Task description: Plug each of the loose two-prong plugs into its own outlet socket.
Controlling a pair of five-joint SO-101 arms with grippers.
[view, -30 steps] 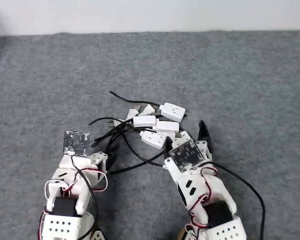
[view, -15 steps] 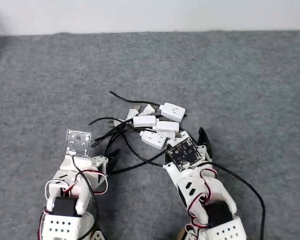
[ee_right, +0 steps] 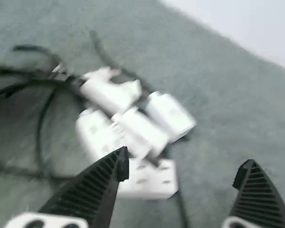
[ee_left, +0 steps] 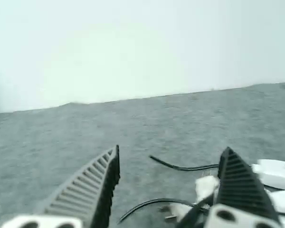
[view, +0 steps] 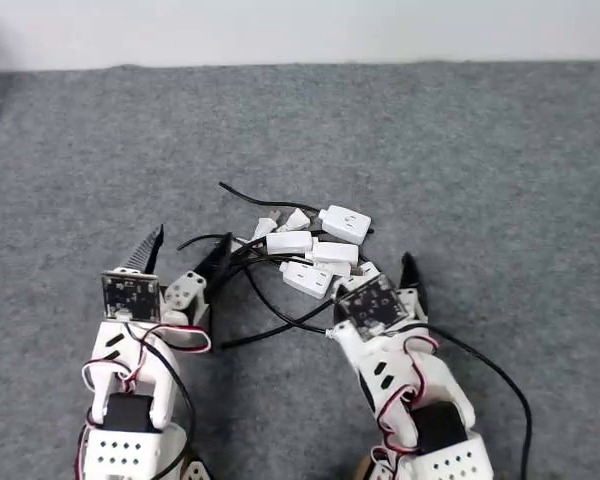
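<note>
Several white outlet sockets and two-prong plugs lie in a heap with tangled black cords at the middle of the grey mat. My left gripper is open just left of the heap, with cord loops near its right finger. The left wrist view has that gripper with nothing between its fingers, a small plug and a socket beyond its right finger. My right gripper is open at the heap's near right edge. Below and ahead of it lie sockets stacked on one another.
The grey mat has free room all around the heap, up to a pale wall at the back. A black cable trails along the right arm. One cord end curls out behind the heap.
My left gripper has swung up and forward from pointing down; its spread fingers now reach the cords' left side. The right gripper has shifted slightly. The heap has not moved.
</note>
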